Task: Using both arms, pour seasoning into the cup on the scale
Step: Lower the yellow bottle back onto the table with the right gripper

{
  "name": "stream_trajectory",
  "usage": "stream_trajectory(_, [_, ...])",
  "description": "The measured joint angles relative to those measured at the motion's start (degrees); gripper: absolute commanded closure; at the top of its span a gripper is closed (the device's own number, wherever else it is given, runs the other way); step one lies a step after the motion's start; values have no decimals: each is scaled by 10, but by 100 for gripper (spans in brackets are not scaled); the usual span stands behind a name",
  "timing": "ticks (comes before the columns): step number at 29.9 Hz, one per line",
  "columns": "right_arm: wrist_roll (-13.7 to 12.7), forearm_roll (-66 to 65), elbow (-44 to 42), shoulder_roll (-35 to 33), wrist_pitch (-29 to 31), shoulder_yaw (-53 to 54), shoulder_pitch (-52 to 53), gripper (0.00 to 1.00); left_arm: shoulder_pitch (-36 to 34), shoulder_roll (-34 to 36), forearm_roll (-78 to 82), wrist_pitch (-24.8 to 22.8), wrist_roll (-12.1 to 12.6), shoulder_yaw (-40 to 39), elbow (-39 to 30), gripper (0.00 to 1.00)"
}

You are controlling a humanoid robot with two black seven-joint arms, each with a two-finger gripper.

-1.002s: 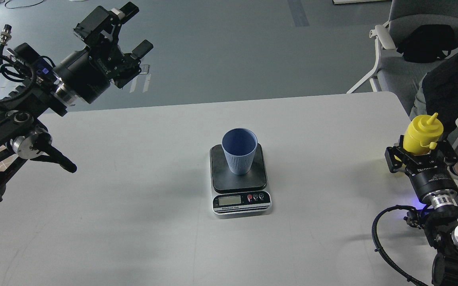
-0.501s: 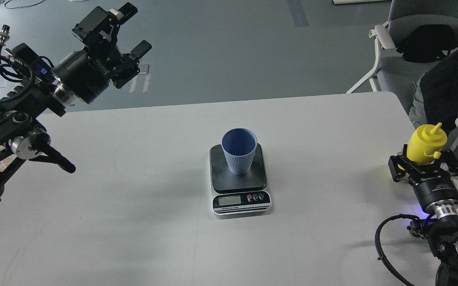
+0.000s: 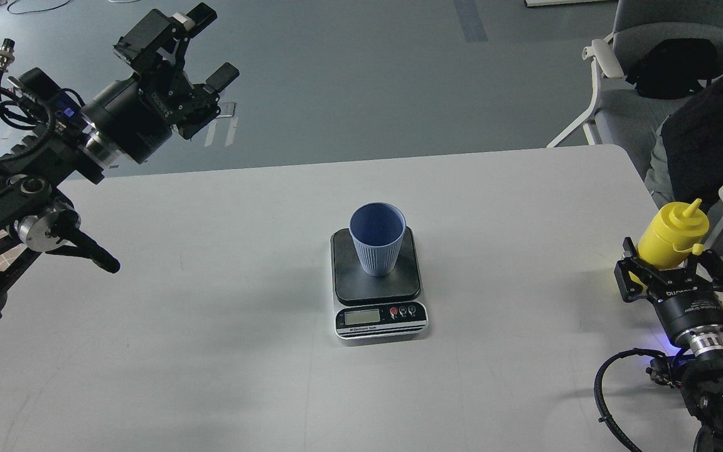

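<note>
Cup (image 3: 378, 245) stands upright on the dark platform of the scale (image 3: 379, 282), mid-table, mouth open and facing up; the inside looks plain blue with nothing visibly in it, though the bottom is hard to read from this angle. Scale display faces the near edge; the digits are too small to read. Yellow bottle (image 3: 673, 233) sits at the far right edge of the table (image 3: 211, 351), well apart from the cup, upright with a slight lean, nozzle pointing up and to the right, small cap hanging at its side. Right gripper (image 3: 672, 271) is opening around the lower body of the bottle, fingers on either side of it; the base of the bottle is hidden behind the gripper, so I cannot tell whether it rests on the table or is lifted clear. Left gripper (image 3: 206, 47) hangs high over the back-left corner, fingers spread wide, holding nothing, far from both cup and bottle. Judgement: the bottle is being let go, but I cannot tell whether anything has been poured. Left to do: finish letting go of the bottle and draw the right gripper back.
</note>
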Motion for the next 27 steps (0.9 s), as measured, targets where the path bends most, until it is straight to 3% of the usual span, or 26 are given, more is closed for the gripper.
stream_trajectory(6, [-17,12,25,0,0,-2,-12,2,2,-7,2,0,0,1,1,2])
stream_trajectory(27, [-19,63,175,0,1,-54,-185,2,0,-42,23,4,0,2,11,2])
